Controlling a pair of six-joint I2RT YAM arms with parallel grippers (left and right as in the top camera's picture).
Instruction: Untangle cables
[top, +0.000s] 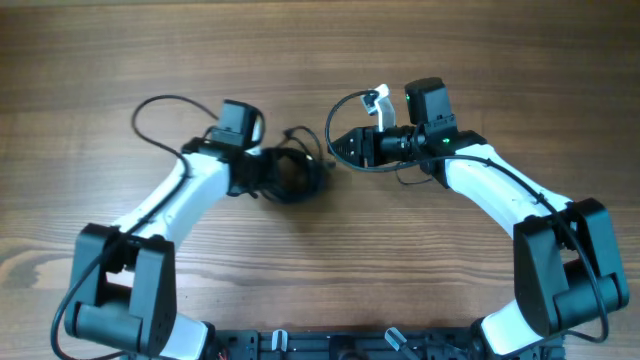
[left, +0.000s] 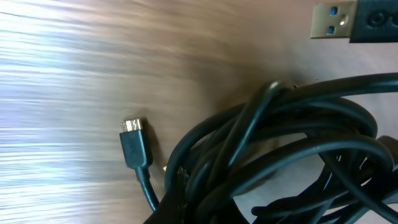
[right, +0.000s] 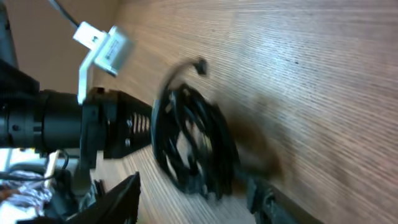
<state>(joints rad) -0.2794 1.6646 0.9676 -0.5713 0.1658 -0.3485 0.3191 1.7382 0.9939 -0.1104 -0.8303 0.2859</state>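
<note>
The left pincer (top: 262, 178) sits against the left edge of the cables (top: 295, 175). Black runs into black in the overhead view, and its own wrist camera shows no fingers, but it is nearly shut and has hold of the cables. The right pincer (top: 338, 148) stands just right of the bundle, apart from it. In its wrist view the two fingers are spread wide with nothing between them.

The cables hang from the left pincer above the desk (top: 100, 60), near the middle of the overhead frame, still one tight coil of overlapping loops. Only two ends are free: a flat micro-USB plug (left: 134, 142) at lower left of the left wrist view and a blue-tongued USB-A plug (left: 334, 20) at its upper right. I judge the untangling barely begun, with no cord yet pulled clear.

How many cords make up the coil, and where they cross, cannot be read. The left wrist view cuts the coil off at right and bottom, and the right wrist view is motion-blurred.
</note>
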